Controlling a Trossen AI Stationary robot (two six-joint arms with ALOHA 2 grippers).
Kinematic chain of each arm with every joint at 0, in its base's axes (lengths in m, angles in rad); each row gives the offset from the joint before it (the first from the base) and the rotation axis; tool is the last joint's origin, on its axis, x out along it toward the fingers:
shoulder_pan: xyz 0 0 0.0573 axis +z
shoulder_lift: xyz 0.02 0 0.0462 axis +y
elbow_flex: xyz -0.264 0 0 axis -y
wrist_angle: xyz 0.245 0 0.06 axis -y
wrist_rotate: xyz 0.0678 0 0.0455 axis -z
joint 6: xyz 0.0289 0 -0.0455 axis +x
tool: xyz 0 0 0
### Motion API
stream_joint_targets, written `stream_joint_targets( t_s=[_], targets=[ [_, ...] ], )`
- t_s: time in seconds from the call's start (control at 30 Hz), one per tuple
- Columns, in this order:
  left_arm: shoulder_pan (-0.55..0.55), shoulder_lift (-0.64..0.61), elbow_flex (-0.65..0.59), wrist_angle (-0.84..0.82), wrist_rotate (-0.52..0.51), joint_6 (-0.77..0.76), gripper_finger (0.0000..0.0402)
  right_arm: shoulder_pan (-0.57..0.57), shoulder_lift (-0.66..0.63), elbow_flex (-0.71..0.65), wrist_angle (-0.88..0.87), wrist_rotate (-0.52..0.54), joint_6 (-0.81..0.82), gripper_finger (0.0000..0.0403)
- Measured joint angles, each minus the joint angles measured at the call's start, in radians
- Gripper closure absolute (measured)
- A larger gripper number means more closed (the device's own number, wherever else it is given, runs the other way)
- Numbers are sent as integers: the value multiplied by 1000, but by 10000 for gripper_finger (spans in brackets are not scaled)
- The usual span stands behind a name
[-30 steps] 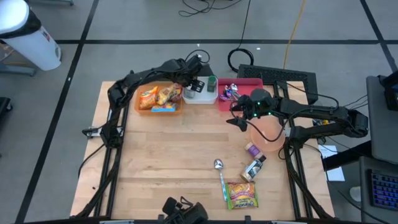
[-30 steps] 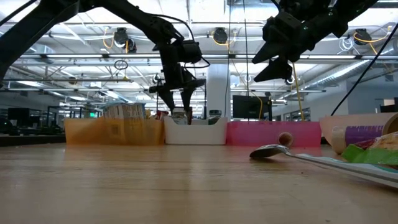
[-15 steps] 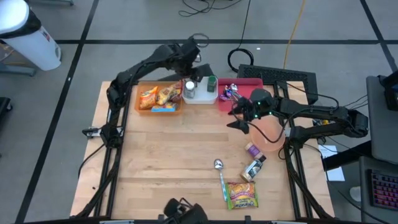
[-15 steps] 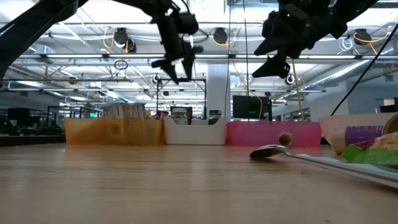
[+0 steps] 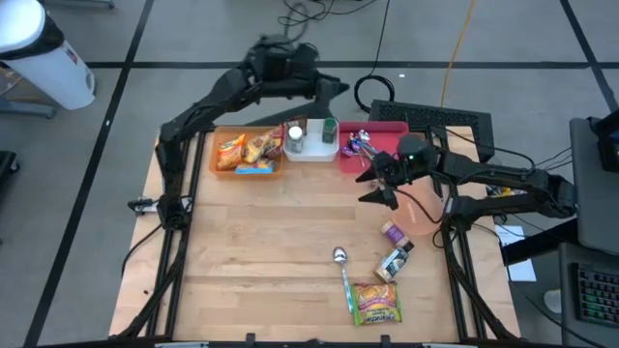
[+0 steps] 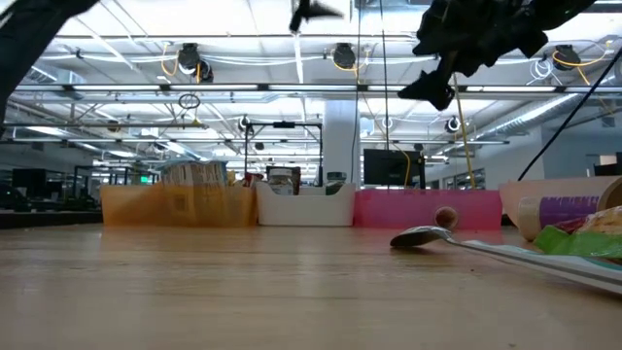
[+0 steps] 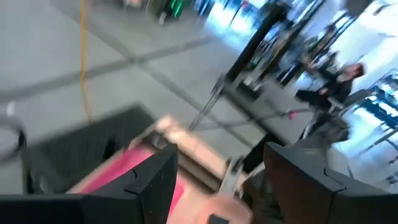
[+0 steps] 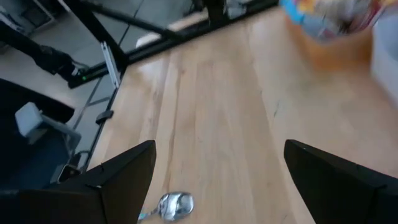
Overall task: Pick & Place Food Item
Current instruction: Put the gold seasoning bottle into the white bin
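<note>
A: Where is the food item found, relative to the two grippers?

B: The noodle packet (image 5: 376, 303) is seen flat near the table's front edge, toward the front right corner, just beside the spoon (image 5: 343, 274). Its long axis cannot be told; it looks nearly square. The right gripper (image 5: 376, 194) is held above the table's right half, between the pink tray (image 5: 389, 130) at the back edge and the packet, fingers spread wide and empty. The packet lies frontward of it.

A: And the left one?

B: The left gripper (image 5: 336, 90) is raised beyond the back edge, fingers parted, nothing held. The right arm is judged the nearer, so a forward reach and descent is called for.
</note>
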Motion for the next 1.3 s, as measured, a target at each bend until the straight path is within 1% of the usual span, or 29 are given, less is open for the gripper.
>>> stream_joint_targets(
  t_s=[0.13, 0.23, 0.37, 0.5, 0.6, 0.67, 0.8, 0.9, 1.0, 1.07, 1.3],
  targets=[
    [-42, -101, 0, -19, -62, 100, 156, -37, -74, 0, 7, 1, -13, 55],
    [-64, -193, 0, -85, -72, 174, 156, -63, -128, 0, 6, 1, -12, 55],
    [-110, -308, 1, -223, -73, 236, 156, -82, -188, 0, 5, 5, -12, 55],
    [-184, -384, 1, -363, -73, 250, 156, -82, -223, 0, 19, 5, 5, 55],
    [-256, -426, 1, -450, -86, 250, 156, -82, -228, 0, 79, 6, 101, 55],
    [-312, -443, 1, -509, -128, 251, 156, -82, -225, 0, 124, 6, 183, 55],
    [-411, -444, 0, -603, -219, 257, 156, -82, -209, 0, 211, 6, 330, 55],
    [-473, -442, -1, -635, -239, 279, 156, -71, -197, 0, 257, 17, 404, 55],
    [-517, -445, 0, -649, -221, 307, 156, -27, -188, 0, 294, 94, 449, 55],
    [-534, -445, 0, -658, -192, 328, 156, 14, -188, 0, 302, 168, 447, 55],
    [-537, -444, 0, -648, -92, 404, 156, 188, -181, 0, 306, 414, 430, 55]
  ],
)
